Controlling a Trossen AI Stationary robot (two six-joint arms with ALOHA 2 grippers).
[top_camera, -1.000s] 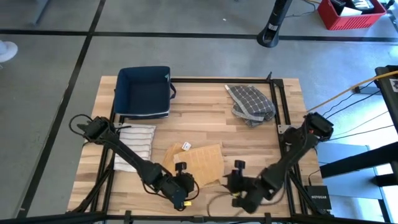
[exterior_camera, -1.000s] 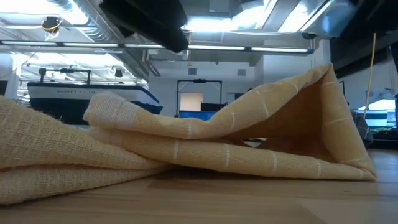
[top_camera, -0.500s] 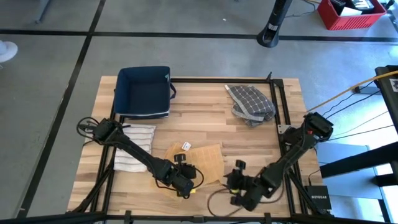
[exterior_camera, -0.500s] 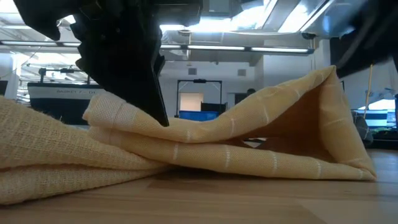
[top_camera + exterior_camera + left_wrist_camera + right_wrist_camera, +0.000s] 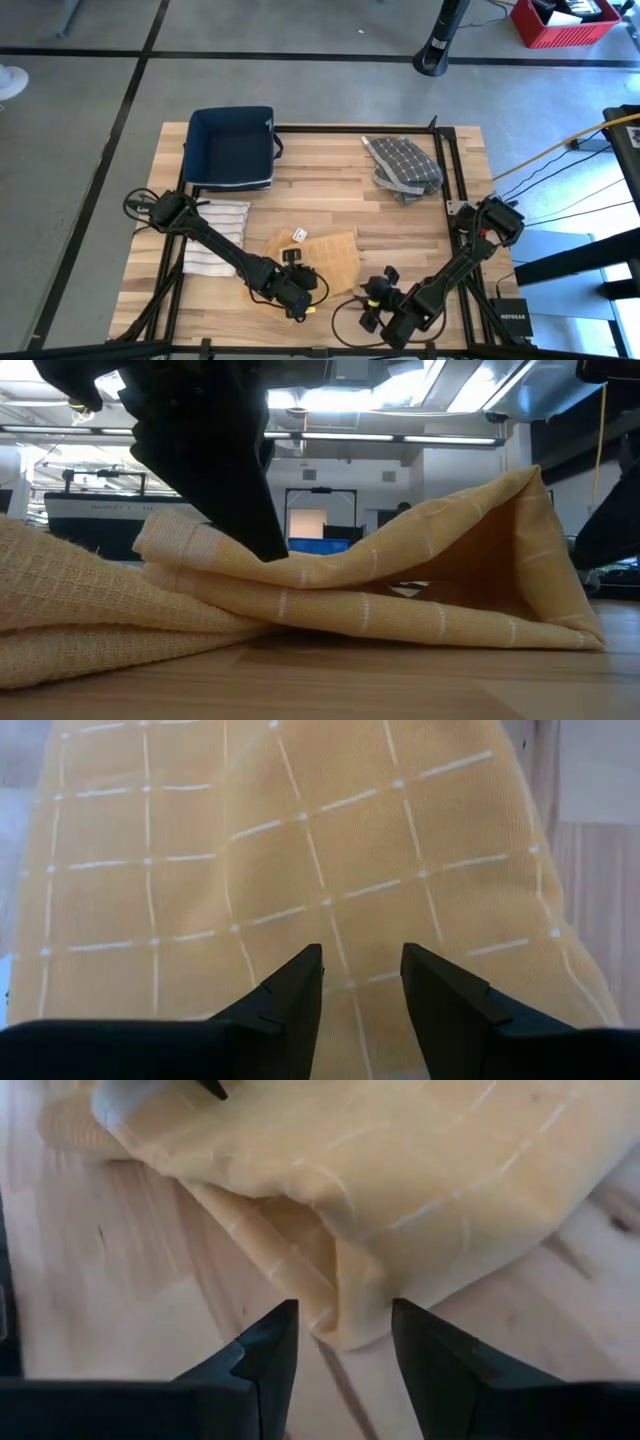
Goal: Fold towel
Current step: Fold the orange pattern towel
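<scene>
Since a second ago the left hand [image 5: 297, 296] has dropped onto the soft yellow checked towel [image 5: 325, 262] at six o'clock on the wooden table [image 5: 330, 195], fingers parted; right hand [image 5: 372, 312] lowers, empty; pinch a limp corner

- My left end effector [image 5: 362, 982] hovers open over the yellow towel [image 5: 300, 850].
- White grid lines cross the cloth.
- Bare bench [image 5: 600, 870] shows beside it.
</scene>
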